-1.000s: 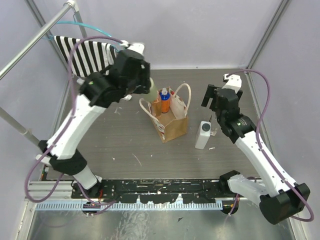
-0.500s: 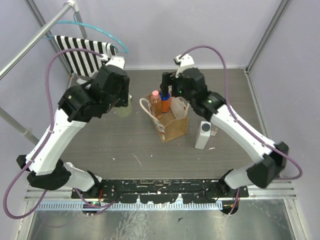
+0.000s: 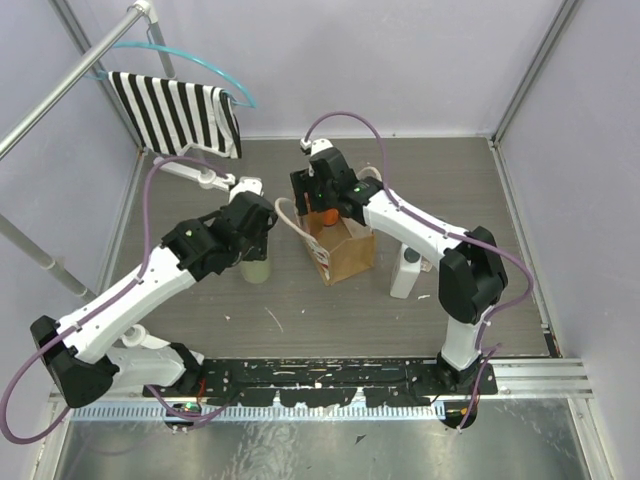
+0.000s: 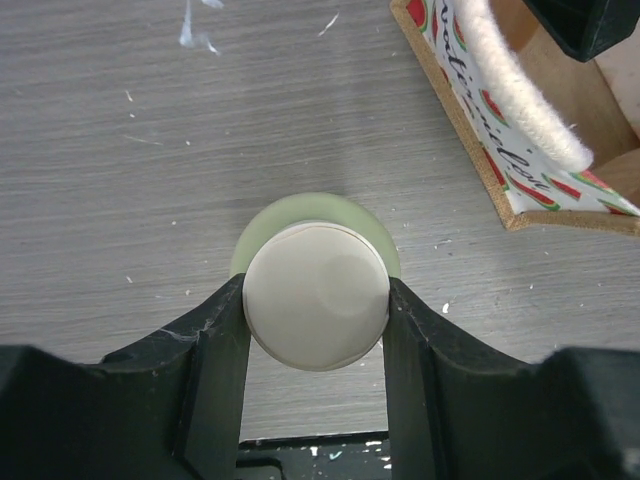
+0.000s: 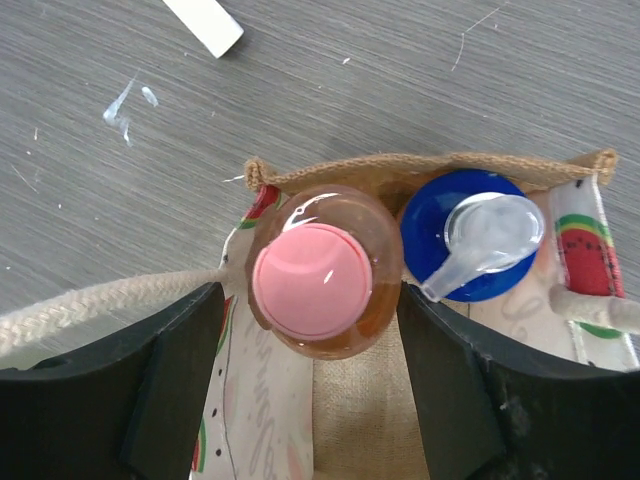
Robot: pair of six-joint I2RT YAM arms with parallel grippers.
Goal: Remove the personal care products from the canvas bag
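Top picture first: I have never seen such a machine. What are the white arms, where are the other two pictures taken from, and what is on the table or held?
They are two robot arms, each ending in a two-finger gripper. The top picture looks down from a fixed camera; the other two come from cameras on the wrists, so black fingers frame them. On the table stands a canvas bag, with a white bottle beside it. The left gripper is shut on the cap of a pale olive bottle standing on the table. The right gripper is open, one finger on each side of a peach-pink bottle inside the bag, next to an orange bottle with a blue cap. A striped cloth hangs at the back.
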